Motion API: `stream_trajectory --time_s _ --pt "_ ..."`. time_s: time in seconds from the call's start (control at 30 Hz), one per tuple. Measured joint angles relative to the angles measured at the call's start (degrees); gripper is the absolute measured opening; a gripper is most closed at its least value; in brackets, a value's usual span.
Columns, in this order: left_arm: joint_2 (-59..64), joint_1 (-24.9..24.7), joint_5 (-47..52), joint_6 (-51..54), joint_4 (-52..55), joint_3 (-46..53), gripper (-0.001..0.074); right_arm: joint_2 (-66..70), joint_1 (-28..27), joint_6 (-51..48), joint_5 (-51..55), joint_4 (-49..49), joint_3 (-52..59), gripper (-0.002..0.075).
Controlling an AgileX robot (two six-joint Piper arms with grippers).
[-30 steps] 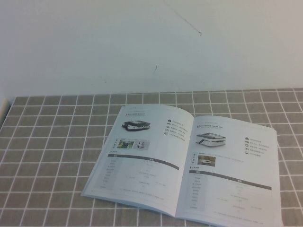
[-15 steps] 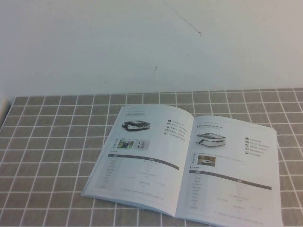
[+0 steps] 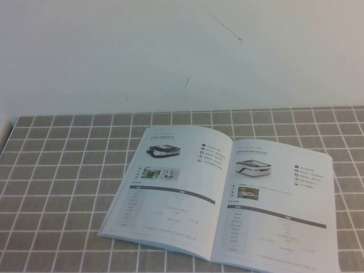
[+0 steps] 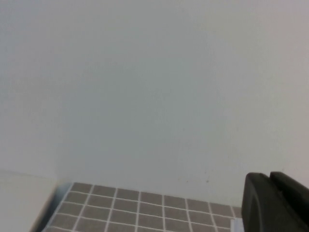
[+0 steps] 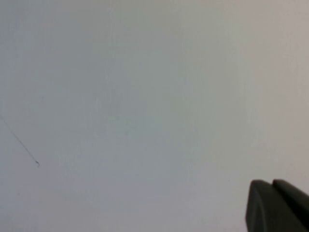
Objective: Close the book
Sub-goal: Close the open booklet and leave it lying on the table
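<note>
An open book (image 3: 227, 196) lies flat on the grey tiled tablecloth (image 3: 62, 187), right of centre; both white pages show product photos and tables. Its right page reaches the front edge of the high view. Neither arm appears in the high view. The left gripper (image 4: 269, 176) shows only in the left wrist view, as two black fingers pressed together, raised above the table's back left area and facing the wall. The right gripper (image 5: 272, 183) shows only in the right wrist view, its black fingers also together, with nothing but wall in front of it.
A plain white wall (image 3: 182, 51) rises behind the table, with a thin dark scratch (image 3: 219, 23) on it. The cloth's left edge (image 3: 4, 136) lies at the far left. The grey tiled cloth lies bare left of the book.
</note>
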Motion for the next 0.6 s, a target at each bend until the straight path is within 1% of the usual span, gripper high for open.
stream_trajectory --time_s 0.1,0.17,0.3,0.43,0.47,0.6 --pt "0.00 0.00 -0.03 -6.40 -0.92 0.00 -0.0004 0.00 0.00 0.00 -1.19 0.00 0.00 -0.0003" --pt "0.00 0.00 -1.04 -7.71 -0.92 0.00 -0.0004 0.00 0.00 0.00 0.18 0.00 -0.28 -0.0003" --pt "0.00 0.00 -1.49 -8.58 -0.82 0.00 -0.0004 0.00 0.00 0.36 4.53 0.03 -4.90 -0.0003" --pt "0.00 0.00 6.54 -8.58 0.38 -4.14 -0.0004 0.88 0.00 0.45 7.54 0.03 -13.50 -0.0003" --pt "0.46 0.00 9.21 -8.58 1.53 -7.01 -0.0004 1.93 0.00 0.45 9.23 0.03 -15.44 -0.0003" --pt "5.09 0.00 14.61 -8.46 3.93 -15.27 -0.0004 8.62 0.00 1.41 17.19 0.03 -24.03 -0.0003"
